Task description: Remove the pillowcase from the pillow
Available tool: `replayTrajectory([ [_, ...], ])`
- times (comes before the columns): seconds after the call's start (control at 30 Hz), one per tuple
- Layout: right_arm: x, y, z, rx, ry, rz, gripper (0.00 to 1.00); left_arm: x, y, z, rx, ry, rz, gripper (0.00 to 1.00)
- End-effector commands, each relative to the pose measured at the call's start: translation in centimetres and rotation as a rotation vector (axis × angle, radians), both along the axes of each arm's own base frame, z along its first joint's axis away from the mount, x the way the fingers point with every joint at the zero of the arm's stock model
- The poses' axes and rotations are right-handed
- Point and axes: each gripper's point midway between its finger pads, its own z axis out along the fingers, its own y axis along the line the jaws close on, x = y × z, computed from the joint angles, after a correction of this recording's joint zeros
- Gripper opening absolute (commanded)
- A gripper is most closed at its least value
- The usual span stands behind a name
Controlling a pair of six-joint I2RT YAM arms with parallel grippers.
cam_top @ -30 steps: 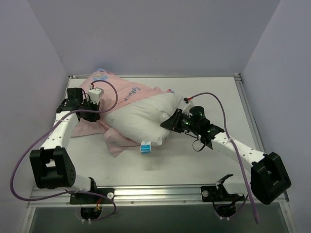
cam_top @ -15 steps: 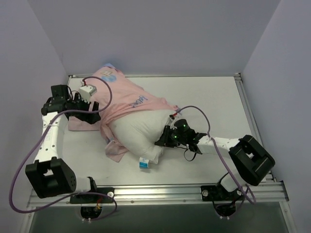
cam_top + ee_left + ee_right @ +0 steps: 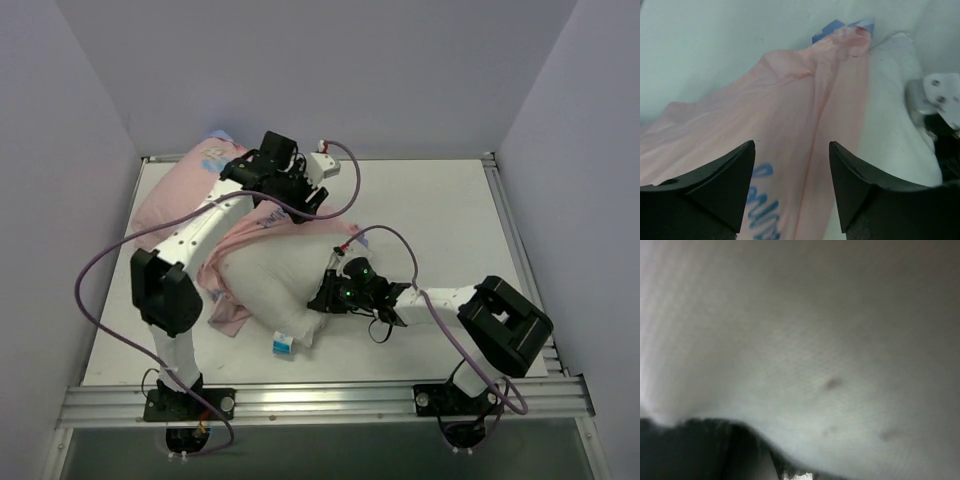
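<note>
The plump white pillow (image 3: 265, 280) lies left of the table's middle, its small blue-and-white label (image 3: 284, 344) at the near edge. The pink pillowcase (image 3: 165, 205) covers its far left end and trails off in folds. My left gripper (image 3: 303, 198) hovers open over the pillowcase (image 3: 790, 100); nothing sits between its dark fingers, and its tips (image 3: 791, 145) stand apart above blue lettering. White pillow (image 3: 890, 100) shows to the right of the pink cloth. My right gripper (image 3: 322, 297) is buried in the pillow's right edge, shut on it. White pillow fabric (image 3: 815, 340) fills the right wrist view.
Pale purple walls close in the table (image 3: 450, 220) on three sides. A loose pink fold (image 3: 225, 305) lies by the pillow's near left corner. Purple cables loop from both arms over the table. The metal rail (image 3: 320, 395) runs along the near edge.
My left gripper let go of the pillowcase at the far left, opened, and swung right over the pillow's far side. My right gripper dragged the pillow nearer and leftward.
</note>
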Motion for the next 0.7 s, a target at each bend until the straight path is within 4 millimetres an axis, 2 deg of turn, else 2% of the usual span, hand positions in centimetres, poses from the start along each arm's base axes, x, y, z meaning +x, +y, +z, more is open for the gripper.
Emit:
replayTrajectory([
  [0.0,-4.7,-4.0,-5.6,-0.211,0.156,0.049,0.0,2.3,-0.4,-2.6,0.083,0.031,0.053,0.66],
  [0.03,-4.8,-4.1,-5.6,-0.215,0.157,0.049,0.0,2.3,-0.8,-3.2,0.095,0.036,0.032,0.64],
  [0.07,-4.8,-4.2,-5.7,-0.217,0.157,0.048,0.0,2.5,-1.3,-4.4,0.123,0.051,0.024,0.53],
  [0.13,-5.1,-4.4,-5.7,-0.221,0.164,0.048,0.0,3.0,-1.3,-5.3,0.144,0.064,0.056,0.35],
  [0.17,-5.1,-4.5,-5.8,-0.224,0.163,0.046,0.0,3.8,-1.1,-5.7,0.16,0.064,0.083,0.08],
  [0.2,-5.1,-4.5,-5.5,-0.215,0.16,0.045,0.0,4.2,-0.8,-6.0,0.167,0.064,0.11,0.02],
  [0.27,-5.5,-4.9,-5.5,-0.215,0.17,0.035,0.0,5.5,-0.5,-6.0,0.157,0.053,0.172,0.02],
  [0.37,-5.9,-5.5,-5.2,-0.213,0.178,0.015,0.0,8.5,1.2,-5.4,0.153,-0.002,0.308,0.02],
  [0.4,-5.9,-5.6,-4.7,-0.205,0.17,0.012,0.0,10.4,3.1,-4.7,0.177,-0.053,0.394,0.02],
  [0.43,-6.1,-5.9,-4.7,-0.212,0.179,0.005,0.0,11.5,4.1,-4.7,0.201,-0.085,0.437,0.02],
  [0.47,-6.1,-5.9,-4.0,-0.2,0.168,0.003,0.0,13.2,5.2,-5.4,0.23,-0.12,0.481,0.02],
  [0.5,-6.3,-6.3,-4.0,-0.213,0.177,-0.003,0.0,14.7,7.8,-5.7,0.266,-0.141,0.549,0.02],
  [0.53,-6.2,-6.5,-3.7,-0.218,0.168,-0.015,0.0,16.1,10.0,-5.0,0.298,-0.179,0.612,0.02],
  [0.57,-6.0,-6.5,-2.9,-0.2,0.151,-0.023,0.0,16.8,11.8,-6.5,0.332,-0.153,0.647,0.02],
  [0.6,-6.1,-6.8,-2.7,-0.204,0.148,-0.033,0.0,17.8,15.3,-6.8,0.346,-0.14,0.712,0.02],
  [0.67,-6.1,-7.7,-2.5,-0.221,0.143,-0.057,0.0,18.6,18.8,-7.1,0.355,-0.141,0.778,0.02],
])
